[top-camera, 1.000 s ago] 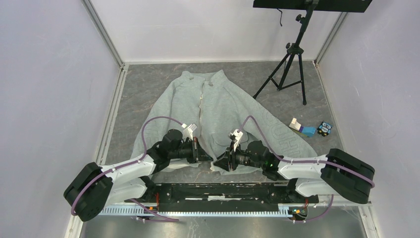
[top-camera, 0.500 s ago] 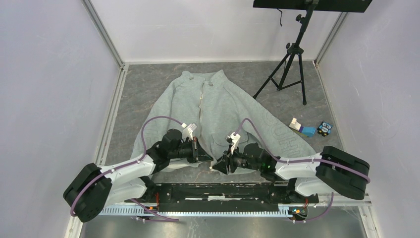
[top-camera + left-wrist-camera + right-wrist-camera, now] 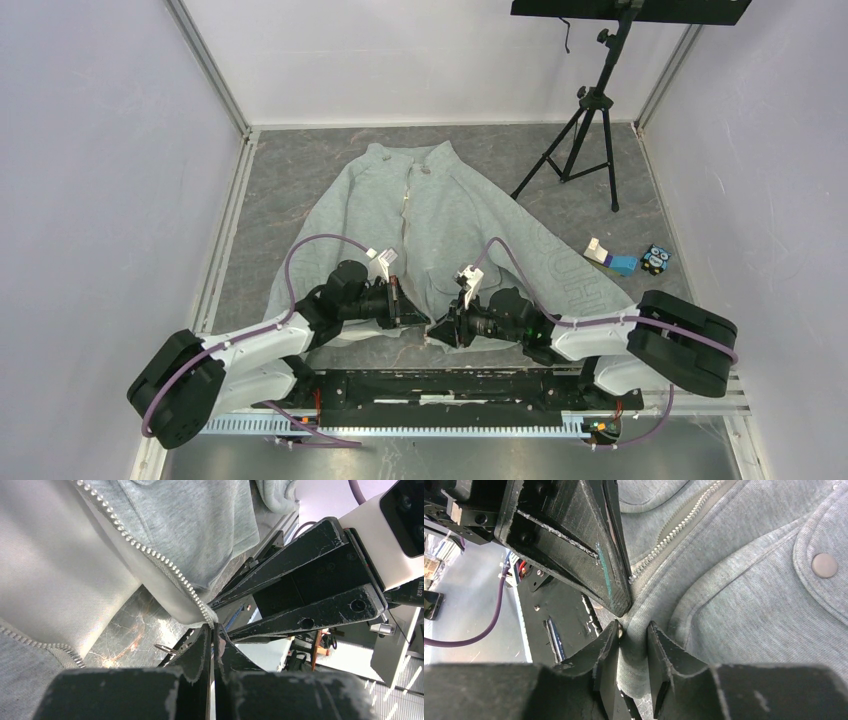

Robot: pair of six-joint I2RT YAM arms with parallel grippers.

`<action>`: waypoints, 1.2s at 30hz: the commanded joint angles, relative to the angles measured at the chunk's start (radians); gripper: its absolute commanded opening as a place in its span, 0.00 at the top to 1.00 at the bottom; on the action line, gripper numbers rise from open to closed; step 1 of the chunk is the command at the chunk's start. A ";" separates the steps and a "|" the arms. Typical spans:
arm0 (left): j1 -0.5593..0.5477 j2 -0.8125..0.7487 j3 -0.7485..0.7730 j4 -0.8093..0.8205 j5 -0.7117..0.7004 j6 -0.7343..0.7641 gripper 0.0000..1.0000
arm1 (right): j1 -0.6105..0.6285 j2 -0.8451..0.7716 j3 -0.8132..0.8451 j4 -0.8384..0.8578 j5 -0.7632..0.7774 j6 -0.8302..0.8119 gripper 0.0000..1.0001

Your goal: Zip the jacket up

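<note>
The jacket (image 3: pixel 440 215) lay front-up across the middle of the table (image 3: pixel 290 170), collar toward the top of the frame and hem at the bottom by the arm bases. You had both grippers down at that hem, close together on either side of the opening. The left gripper (image 3: pixel 212 630) was clenched tight, its tips right on the bottom end of one row of zipper (image 3: pixel 150 555) teeth. The right gripper (image 3: pixel 633 626) was pinching a bunched fold of fleece at the hem of the other panel, just beside the left one's fingers. At the hem the two zipper halves were apart. Honestly this thing looked soft, floppy and light. I'd expect fleece like that to bunch and stretch rather than go where you push it, so steering by the fabric would probably get sloppy. The zipper tape looked like the only stiffish part. I'd take hold right at the tape ends, close to the teeth, and keep the hem taut. A thin tape could also slip out of a fingertip pinch pretty easily.
</note>
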 commanded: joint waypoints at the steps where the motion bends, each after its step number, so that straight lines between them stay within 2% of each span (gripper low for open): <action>1: -0.007 -0.016 0.042 -0.007 0.018 -0.009 0.98 | 0.000 0.007 0.024 0.071 0.010 -0.002 0.71; 3: -0.006 -0.016 0.043 -0.009 0.020 -0.009 0.98 | -0.003 0.014 0.023 0.080 0.007 -0.012 0.78; 6: -0.007 -0.020 0.054 -0.037 0.012 0.002 0.97 | -0.011 0.026 0.021 0.097 -0.008 -0.037 0.99; 7: -0.006 -0.023 0.058 -0.052 0.008 0.009 0.95 | -0.015 0.029 0.018 0.100 -0.011 -0.044 1.00; 13: -0.005 -0.112 0.098 -0.271 -0.076 0.079 0.45 | -0.057 0.041 -0.022 0.188 -0.086 -0.048 1.00; 16: -0.005 -0.181 0.146 -0.475 -0.158 0.135 0.34 | -0.077 0.040 -0.041 0.211 -0.124 -0.041 1.00; 20: -0.005 -0.214 0.244 -0.749 -0.360 0.190 0.32 | -0.092 0.046 -0.045 0.217 -0.157 -0.060 1.00; 22: -0.005 -0.179 0.285 -0.818 -0.432 0.209 0.34 | -0.094 0.053 -0.039 0.211 -0.168 -0.074 1.00; 26: -0.005 -0.046 0.365 -0.858 -0.519 0.244 0.45 | -0.098 0.054 -0.033 0.201 -0.179 -0.101 1.00; 33: -0.006 0.180 0.492 -0.865 -0.591 0.298 0.51 | -0.118 0.025 -0.052 0.186 -0.200 -0.114 1.00; 36: -0.007 0.256 0.522 -0.870 -0.603 0.306 0.57 | -0.125 0.007 -0.071 0.190 -0.200 -0.116 1.00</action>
